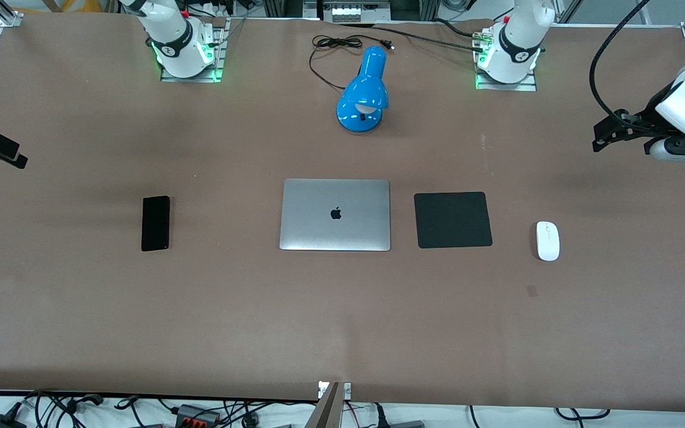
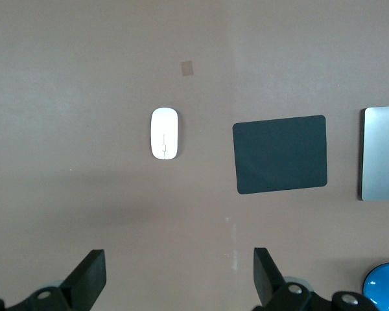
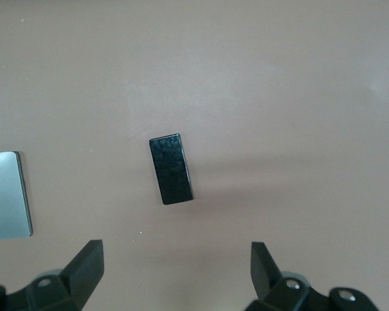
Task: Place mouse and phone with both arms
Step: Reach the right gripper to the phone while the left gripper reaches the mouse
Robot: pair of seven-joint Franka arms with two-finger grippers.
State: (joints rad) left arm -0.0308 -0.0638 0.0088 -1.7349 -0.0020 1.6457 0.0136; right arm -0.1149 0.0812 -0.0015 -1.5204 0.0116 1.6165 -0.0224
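The white oval mouse (image 1: pixel 547 241) lies on the brown table toward the left arm's end, beside the black mouse pad (image 1: pixel 453 219). It also shows in the left wrist view (image 2: pixel 164 133). The black phone (image 1: pixel 156 223) lies flat toward the right arm's end and shows in the right wrist view (image 3: pixel 171 169). My left gripper (image 1: pixel 601 139) hangs open and empty high over the table near the mouse; its own view (image 2: pixel 179 272) shows the jaws spread wide. My right gripper (image 1: pixel 18 159) hangs open and empty over the table's edge at the right arm's end, jaws spread in its own view (image 3: pixel 177 269).
A closed silver laptop (image 1: pixel 335 214) lies mid-table between the phone and the mouse pad. A blue desk lamp (image 1: pixel 363 92) with a black cord stands between the two arm bases. A small tape mark (image 1: pixel 531 290) lies nearer to the front camera than the mouse.
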